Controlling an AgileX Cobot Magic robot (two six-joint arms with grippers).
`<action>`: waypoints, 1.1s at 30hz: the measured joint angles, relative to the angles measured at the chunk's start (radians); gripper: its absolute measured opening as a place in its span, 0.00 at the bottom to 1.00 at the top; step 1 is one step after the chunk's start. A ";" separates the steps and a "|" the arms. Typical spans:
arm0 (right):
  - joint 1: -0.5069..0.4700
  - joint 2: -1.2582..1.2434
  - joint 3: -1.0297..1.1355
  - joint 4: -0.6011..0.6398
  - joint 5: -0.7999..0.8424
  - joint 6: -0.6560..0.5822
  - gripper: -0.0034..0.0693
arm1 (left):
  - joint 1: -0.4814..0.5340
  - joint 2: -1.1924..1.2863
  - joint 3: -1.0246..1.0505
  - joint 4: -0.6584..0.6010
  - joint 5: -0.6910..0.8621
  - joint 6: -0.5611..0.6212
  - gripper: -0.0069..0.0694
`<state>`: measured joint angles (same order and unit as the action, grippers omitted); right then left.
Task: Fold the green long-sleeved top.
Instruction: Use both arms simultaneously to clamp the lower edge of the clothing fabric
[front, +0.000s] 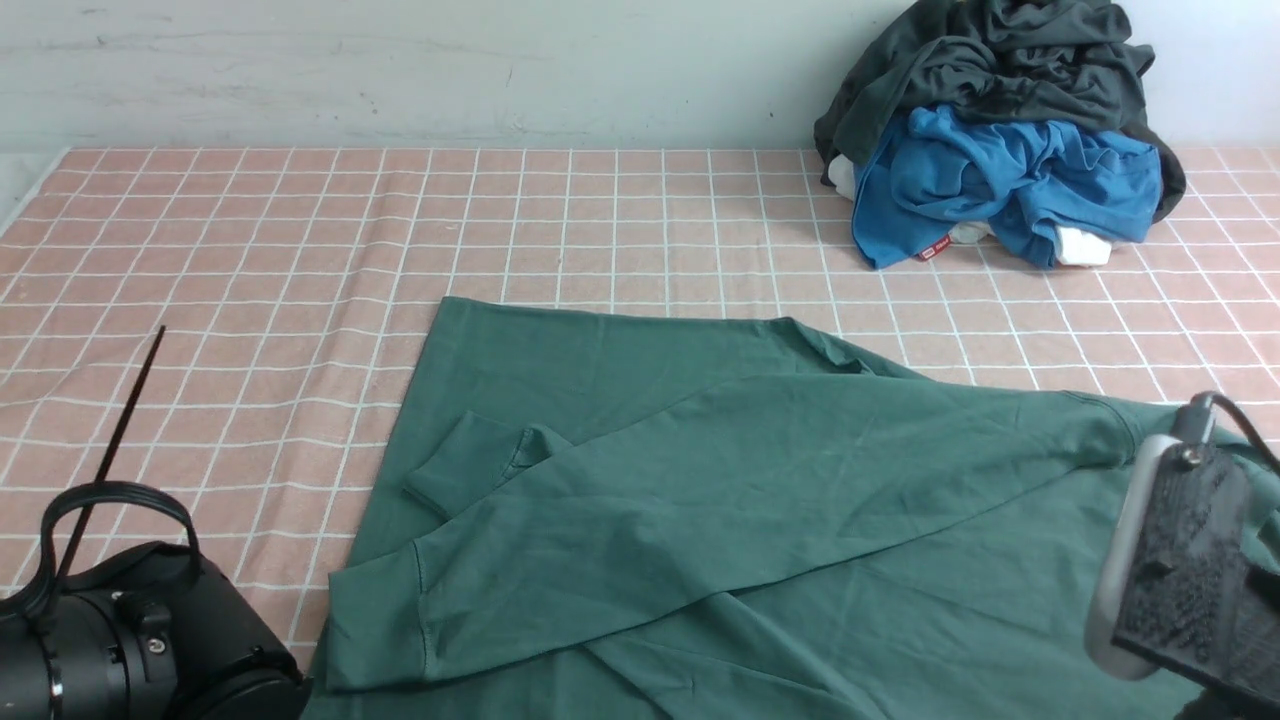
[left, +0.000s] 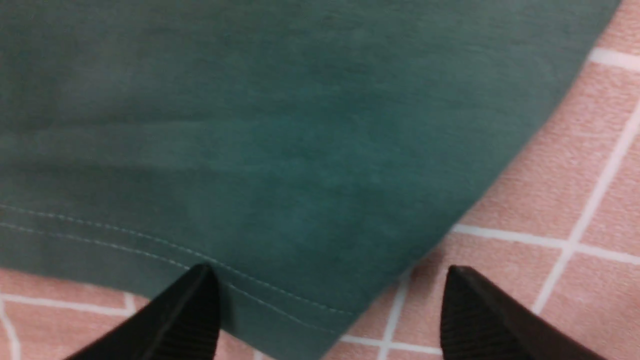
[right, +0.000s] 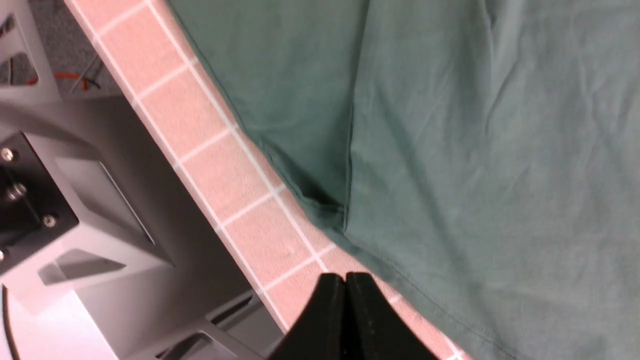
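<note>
Nearest, the left hand (left: 330, 310) hangs wide open and empty over the near left hem corner of the top (front: 700, 480), which lies flat on the tabletop (front: 250, 250) with both sleeves laid across its body. To fold well, I judge it should drop, pinch every layer at that corner, and lift level with the other side. Meanwhile the right hand (right: 345, 300) is pressed shut on nothing, just off the shoulder.
</note>
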<state>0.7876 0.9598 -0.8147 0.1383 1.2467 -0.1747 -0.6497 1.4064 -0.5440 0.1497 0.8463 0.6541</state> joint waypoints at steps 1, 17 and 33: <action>0.000 0.000 0.004 -0.003 0.001 0.000 0.03 | 0.000 0.000 0.001 0.009 -0.021 0.001 0.82; 0.000 -0.001 0.010 -0.006 0.000 -0.001 0.03 | 0.000 0.022 0.003 0.022 -0.146 0.008 0.68; 0.000 -0.001 0.010 -0.081 -0.001 -0.092 0.11 | 0.000 0.022 -0.026 -0.076 0.150 -0.153 0.12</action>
<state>0.7876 0.9584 -0.8043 0.0568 1.2456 -0.2671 -0.6497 1.4286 -0.5697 0.0740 0.9961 0.5012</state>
